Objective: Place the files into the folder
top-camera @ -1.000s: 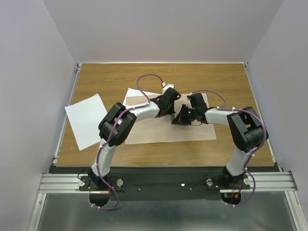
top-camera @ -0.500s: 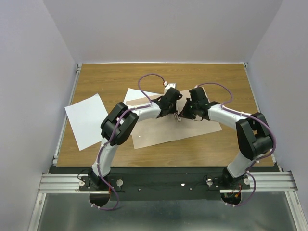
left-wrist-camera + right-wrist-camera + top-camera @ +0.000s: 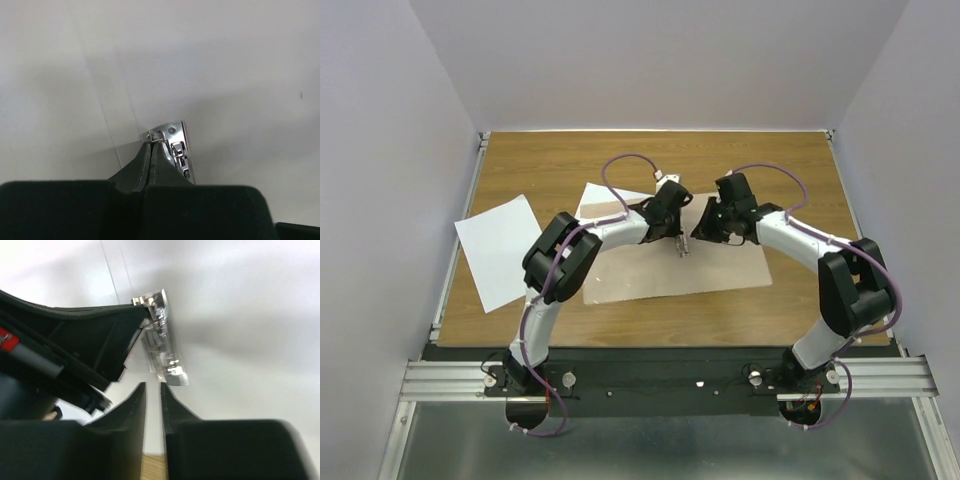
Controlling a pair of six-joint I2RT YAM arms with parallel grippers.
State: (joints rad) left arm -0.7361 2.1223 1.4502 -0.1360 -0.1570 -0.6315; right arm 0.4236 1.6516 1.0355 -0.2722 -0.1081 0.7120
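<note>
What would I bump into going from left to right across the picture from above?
Loose white sheet → second white sheet, partly under the left arm → left gripper, jaws shut on the metal clip → right gripper. The tan folder spreads under both, so it is left out.

Wood table [image 3: 570, 160] — tan folder [image 3: 650, 280] flat mid-table; white sheet [image 3: 500, 250] overhangs left edge — second sheet [image 3: 605, 200] by folder's far-left corner.

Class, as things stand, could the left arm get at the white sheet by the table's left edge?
Probably not yet: the path to the sheet looks clear, but the left gripper is shut on the metal clip of the folder and must release first.
</note>
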